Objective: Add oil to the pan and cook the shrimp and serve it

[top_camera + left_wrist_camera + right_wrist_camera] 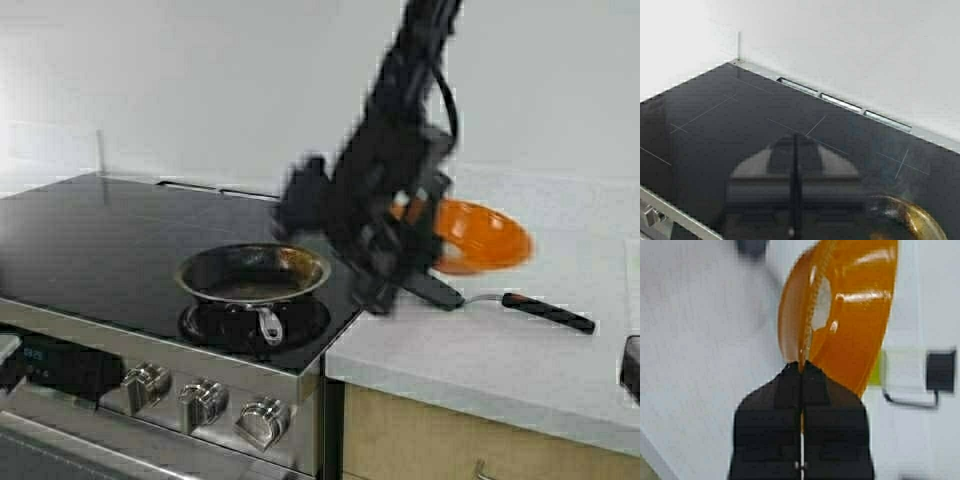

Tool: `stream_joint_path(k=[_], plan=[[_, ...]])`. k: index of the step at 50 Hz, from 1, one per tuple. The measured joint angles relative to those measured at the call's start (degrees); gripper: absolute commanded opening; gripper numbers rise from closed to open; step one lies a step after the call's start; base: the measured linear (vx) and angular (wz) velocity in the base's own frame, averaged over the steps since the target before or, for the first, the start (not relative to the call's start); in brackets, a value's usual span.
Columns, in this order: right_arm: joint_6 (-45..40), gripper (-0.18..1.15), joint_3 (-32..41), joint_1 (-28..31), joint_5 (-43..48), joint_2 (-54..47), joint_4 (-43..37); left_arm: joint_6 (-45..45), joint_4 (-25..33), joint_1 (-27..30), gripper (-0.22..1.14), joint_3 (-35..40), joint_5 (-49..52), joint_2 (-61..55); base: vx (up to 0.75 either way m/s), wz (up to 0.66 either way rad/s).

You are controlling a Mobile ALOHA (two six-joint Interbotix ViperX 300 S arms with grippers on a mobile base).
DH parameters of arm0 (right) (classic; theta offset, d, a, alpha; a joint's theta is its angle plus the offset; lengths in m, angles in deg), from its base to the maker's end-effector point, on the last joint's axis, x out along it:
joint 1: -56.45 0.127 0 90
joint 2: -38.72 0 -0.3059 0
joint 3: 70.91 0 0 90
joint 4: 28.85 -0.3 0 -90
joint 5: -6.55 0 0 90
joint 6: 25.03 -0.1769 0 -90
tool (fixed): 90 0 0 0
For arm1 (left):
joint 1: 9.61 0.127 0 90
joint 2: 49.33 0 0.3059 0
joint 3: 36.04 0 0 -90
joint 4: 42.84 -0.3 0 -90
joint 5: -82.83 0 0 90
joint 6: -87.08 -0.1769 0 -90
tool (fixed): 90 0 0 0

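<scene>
High view, stove front: three steel knobs (205,402) line the stove's front panel, nearest the camera.
Pan (253,275): sits on the black glass cooktop (90,240) at its front right burner, short handle pointing toward the knobs; the inside looks dark and brown-stained.
Spatula (525,304): lies flat on the white counter (500,350) to the right of the stove, black handle pointing right, blade end near the right arm.
Right gripper (801,371): fingers pressed together on the rim of the orange bowl (850,310), which it holds lifted and tilted above the counter, just beyond the spatula and right of the pan.
Shrimp (821,302): a pale patch inside the tilted bowl; blurred, so its shape is unclear.
Left gripper (794,165): fingers closed together on nothing, held high, well away from the pan.
Far: a white wall behind stove and counter.
</scene>
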State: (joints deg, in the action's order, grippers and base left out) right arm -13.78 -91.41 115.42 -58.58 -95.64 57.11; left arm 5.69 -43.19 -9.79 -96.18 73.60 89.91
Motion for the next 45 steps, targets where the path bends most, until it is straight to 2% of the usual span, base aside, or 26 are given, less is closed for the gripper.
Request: stream_joint_path(k=[12,27,37,45], plan=[[10.46,0.05,11.43,-0.09,7.12,2.55,-2.64,0.00,0.00,0.00,0.03,0.00,0.00,-0.09,0.00,0.00],[11.34,0.05,22.06,-0.88,23.55,2.64,-7.38,0.00,0.09,0.00,0.03,0.00,0.00,-0.09,0.00,0.00],[11.25,0.05,24.79,-4.92,35.60,2.72,-10.90,0.00,0.09,0.09,0.03,0.00,0.00,0.00,0.00,0.00],[11.51,0.05,24.87,-9.40,48.87,2.90,-14.77,0.00,0.00,0.09,0.03,0.00,0.00,-0.09,0.00,0.00]])
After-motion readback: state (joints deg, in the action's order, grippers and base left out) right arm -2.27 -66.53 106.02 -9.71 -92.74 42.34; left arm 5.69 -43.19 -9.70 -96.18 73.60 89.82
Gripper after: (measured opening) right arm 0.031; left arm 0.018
